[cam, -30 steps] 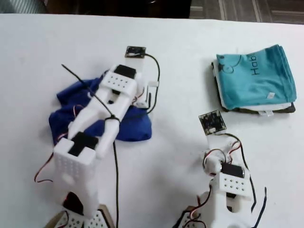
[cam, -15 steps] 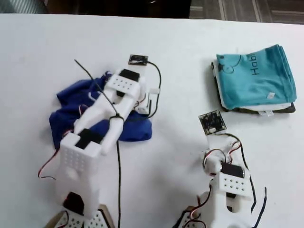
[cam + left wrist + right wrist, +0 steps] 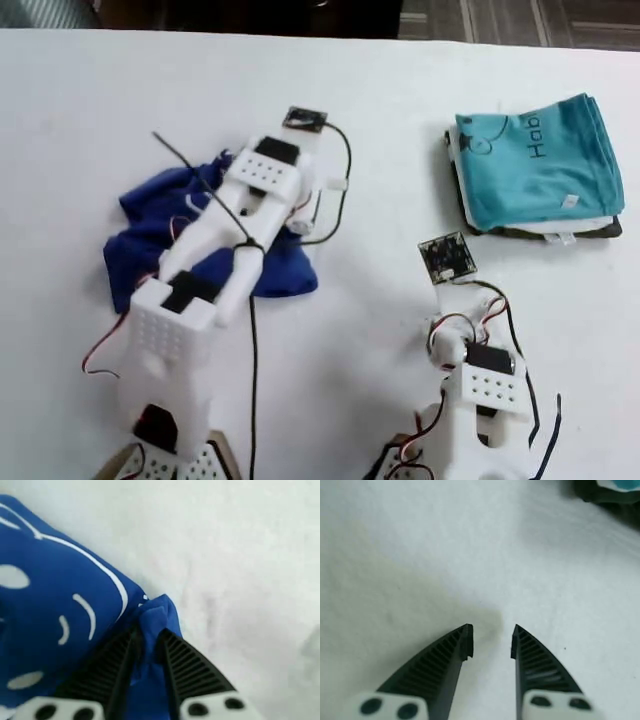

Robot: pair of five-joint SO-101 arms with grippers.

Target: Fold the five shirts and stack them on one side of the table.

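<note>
A crumpled dark blue shirt (image 3: 160,215) with white markings lies left of the table's middle, partly under my left arm. My left gripper (image 3: 150,632) is shut on a pinched fold of that blue shirt (image 3: 55,625) just above the white tabletop. A stack of folded shirts (image 3: 535,170) with a teal one on top lies at the right side. My right gripper (image 3: 491,640) hovers open over bare table, nothing between its fingers; its arm (image 3: 470,350) sits near the front right.
The table (image 3: 400,90) is white, with its far edge along the top of the high view. A dark corner of the folded stack (image 3: 605,495) lies ahead of the right gripper. Cables trail off both arms.
The left arm has shifted to the right and slightly away, while the blue shirt has stayed almost where it was. The right arm has stayed still.
</note>
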